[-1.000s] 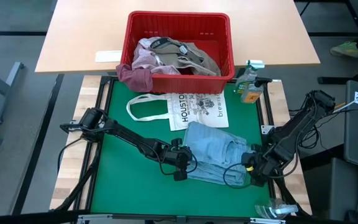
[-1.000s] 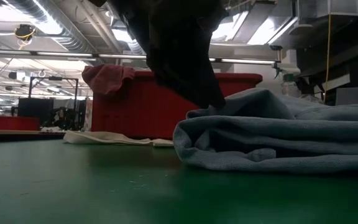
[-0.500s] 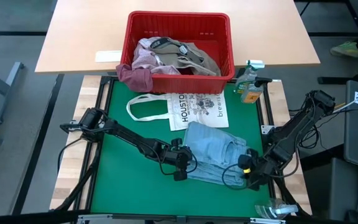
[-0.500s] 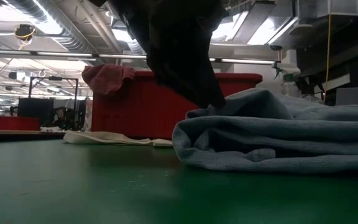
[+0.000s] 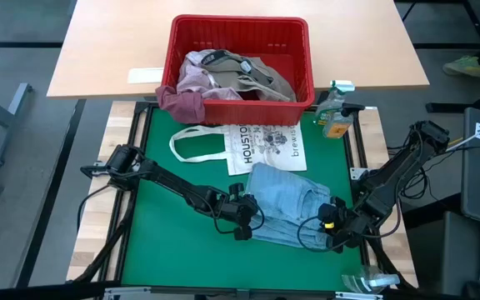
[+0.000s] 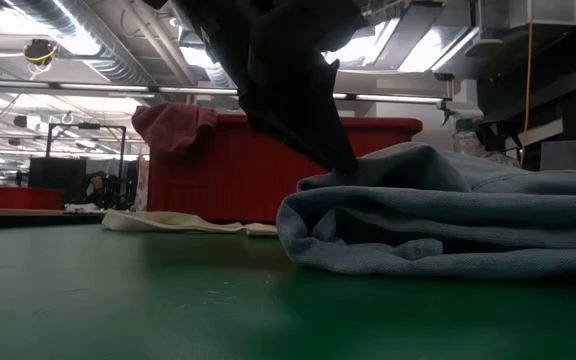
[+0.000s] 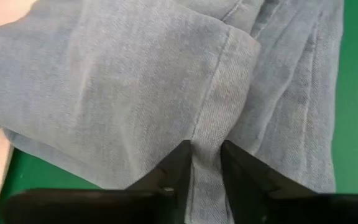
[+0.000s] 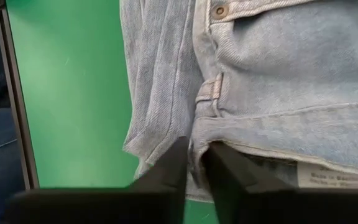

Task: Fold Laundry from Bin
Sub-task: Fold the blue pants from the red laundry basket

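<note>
Early stage: one garment out of the bin (image 5: 240, 32), fold under way.
Light blue jeans (image 5: 286, 200) lie on the bench (image 5: 165, 242); left gripper (image 5: 244, 218) and right gripper (image 5: 333, 229) each have jaws pinched on a denim edge. Pink, maroon and khaki laundry (image 5: 227, 79) remains in the bin, unfolded.

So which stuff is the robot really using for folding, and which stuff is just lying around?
Part of the job:
- light blue jeans, pinched by the left gripper and right gripper
- red bin
- clothes in the bin

Just lying about:
- white HOUSTON tote bag
- spray bottle
</note>
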Controlling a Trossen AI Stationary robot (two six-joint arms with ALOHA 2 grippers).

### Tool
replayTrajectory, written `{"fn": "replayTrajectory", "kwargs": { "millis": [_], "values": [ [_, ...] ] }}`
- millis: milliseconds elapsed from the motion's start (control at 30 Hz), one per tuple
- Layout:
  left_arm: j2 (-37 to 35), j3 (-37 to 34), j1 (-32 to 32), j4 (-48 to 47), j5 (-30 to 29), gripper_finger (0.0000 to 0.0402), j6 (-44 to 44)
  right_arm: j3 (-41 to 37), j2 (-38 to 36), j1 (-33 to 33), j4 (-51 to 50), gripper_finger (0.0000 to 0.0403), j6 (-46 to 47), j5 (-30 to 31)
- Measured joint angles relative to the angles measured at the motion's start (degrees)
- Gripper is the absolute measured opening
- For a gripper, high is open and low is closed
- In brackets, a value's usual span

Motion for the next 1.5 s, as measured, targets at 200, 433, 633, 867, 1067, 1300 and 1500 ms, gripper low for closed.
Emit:
{"fn": "replayTrajectory", "kwargs": {
  "millis": [200,433,633,867,1067,1300,1500],
  "values": [
    [-0.5,0.0,0.0,-0.2,-0.8,0.0006,-0.3,1.8,-0.9,0.0,-0.2,0.0026,0.6,2.0],
    [-4.2,0.0,0.0,-0.4,-1.2,0.0002,-0.4,7.8,-3.4,0.0,-2.1,0.0008,-2.7,5.4],
    [-6.3,0.0,-1.0,-3.9,-1.1,0.0001,-0.4,8.1,-4.1,0.5,-2.0,0.0022,-4.3,0.7],
    [-5.1,0.1,-5.2,-10.1,2.4,0.0001,-0.4,8.1,-0.6,9.8,-1.0,0.0006,-6.1,-2.5],
    [-4.3,0.2,-7.9,-9.7,2.0,0.0000,3.0,8.2,5.9,13.4,-0.2,0.0025,-3.2,-2.2],
    [-2.9,0.2,-8.9,-9.4,4.8,0.0000,3.1,8.2,11.2,13.4,3.7,0.0017,-3.2,-5.2],
    [-1.4,0.1,-9.4,-7.6,7.3,0.0000,3.1,8.2,12.5,13.4,5.0,0.0016,-3.2,-7.1]
  ]
}}
